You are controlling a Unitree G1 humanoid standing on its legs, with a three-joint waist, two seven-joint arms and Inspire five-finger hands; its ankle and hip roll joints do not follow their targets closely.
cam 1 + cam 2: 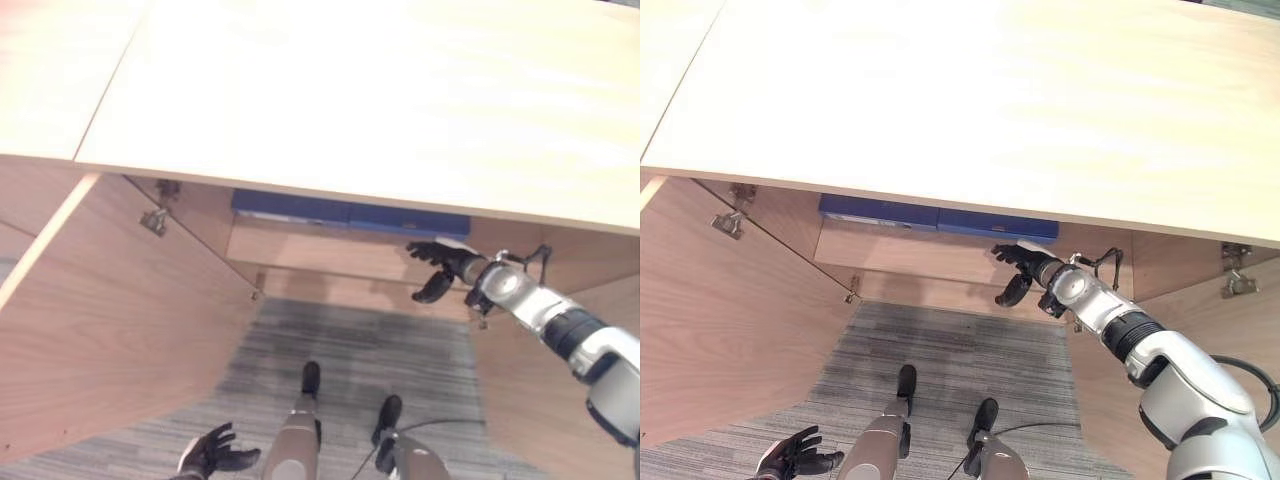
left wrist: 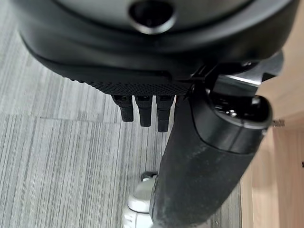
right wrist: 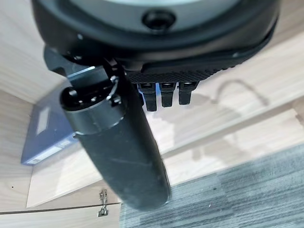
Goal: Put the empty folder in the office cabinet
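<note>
Two blue folders lie flat on the shelf (image 1: 320,252) inside the office cabinet, just under its pale wooden top (image 1: 350,90). The right wrist view also catches a folder (image 3: 47,128) on the shelf. My right hand (image 1: 440,265) hovers in front of the shelf's right end, just outside the cabinet. It is open and empty, a short way from the folders' right end. Low down by the floor at the left hangs my left hand (image 1: 212,452), open with nothing in it.
The cabinet's left door (image 1: 110,310) swings wide open toward me, and the right door (image 1: 530,390) stands open behind my right arm. Grey striped carpet (image 1: 340,350) covers the floor between the doors. Metal hinges (image 1: 155,220) show inside.
</note>
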